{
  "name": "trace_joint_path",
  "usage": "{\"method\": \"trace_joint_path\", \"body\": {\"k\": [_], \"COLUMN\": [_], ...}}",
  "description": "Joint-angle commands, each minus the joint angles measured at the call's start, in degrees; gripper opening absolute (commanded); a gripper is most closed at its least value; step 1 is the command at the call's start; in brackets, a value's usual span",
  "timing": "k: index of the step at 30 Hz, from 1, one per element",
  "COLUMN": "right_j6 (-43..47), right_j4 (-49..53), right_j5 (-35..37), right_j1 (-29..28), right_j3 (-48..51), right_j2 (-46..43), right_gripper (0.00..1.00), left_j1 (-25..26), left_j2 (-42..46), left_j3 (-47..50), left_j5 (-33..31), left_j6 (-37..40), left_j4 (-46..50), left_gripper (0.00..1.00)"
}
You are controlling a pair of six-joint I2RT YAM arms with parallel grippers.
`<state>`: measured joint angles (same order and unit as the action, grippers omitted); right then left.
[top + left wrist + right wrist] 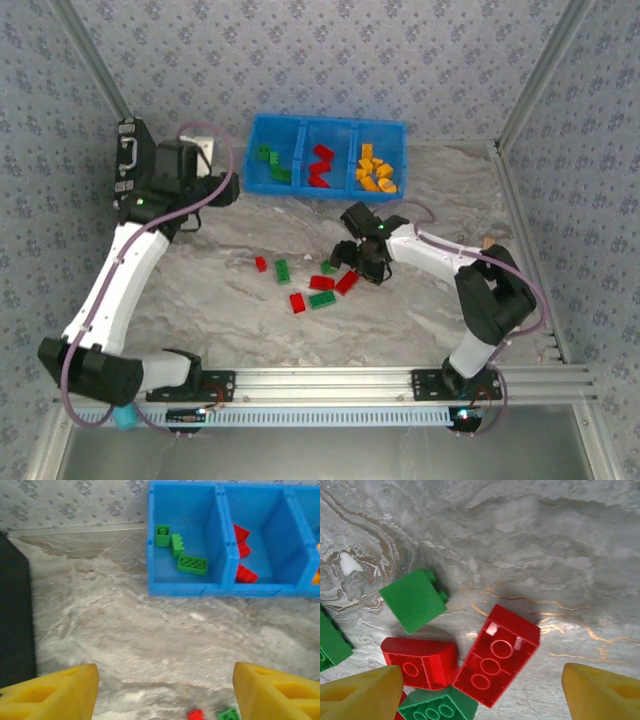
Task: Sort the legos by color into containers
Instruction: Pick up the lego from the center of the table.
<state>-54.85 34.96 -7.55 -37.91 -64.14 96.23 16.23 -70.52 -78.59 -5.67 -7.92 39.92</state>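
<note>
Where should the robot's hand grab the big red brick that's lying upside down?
Probably from straight above, pinching the big red brick across its two long flat sides, near its free end. Its hollow underside faces up, and a second red brick and a green brick crowd the other end.

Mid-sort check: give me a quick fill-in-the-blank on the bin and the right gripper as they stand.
1. The left compartment of the blue bin holds only ___ legos.
2. The orange legos lie in the bin's ___ compartment.
3. The right gripper hovers over a red lego with its jaws ___.
Missing words: green; right; open.
</note>
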Motion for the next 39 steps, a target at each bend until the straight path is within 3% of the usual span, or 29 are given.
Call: {"method": "trace_joint_path", "body": {"k": [1, 6, 27, 32, 39], "right_j6": [-0.94, -1.93, -2.28, -2.04, -0.89], "right_j4": [2.53, 3.51, 11.07, 10.57, 10.5], "right_j5": [1.98, 2.68, 7.28, 7.34, 6.61], "right_j1": [-1.09, -2.16, -4.02, -4.11, -3.52], "right_j3": [-2.48, -5.14, -8.94, -8.92, -7.86], "right_j2": [1.99, 5.03, 9.39, 10.92, 11.88], "right_gripper": [0.84, 0.84, 0.75, 0.7, 0.54], "left_j1": [0.38, 0.45, 3.2, 3.28, 3.27], "left_j2": [6.45, 13.96, 24.88, 25.34, 25.39], "left_j3": [4.42, 13.4, 23.24, 23.43, 23.83], "left_j5": [-2.6, -6.07, -10.28, -10.26, -10.17], "left_j6": [4.38, 5.27, 8.54, 8.62, 8.55], "left_j4": [-1.99, -5.78, -12.98, -12.99, -13.21], "left_gripper": [0.75, 0.81, 0.87, 0.87, 0.87]}}
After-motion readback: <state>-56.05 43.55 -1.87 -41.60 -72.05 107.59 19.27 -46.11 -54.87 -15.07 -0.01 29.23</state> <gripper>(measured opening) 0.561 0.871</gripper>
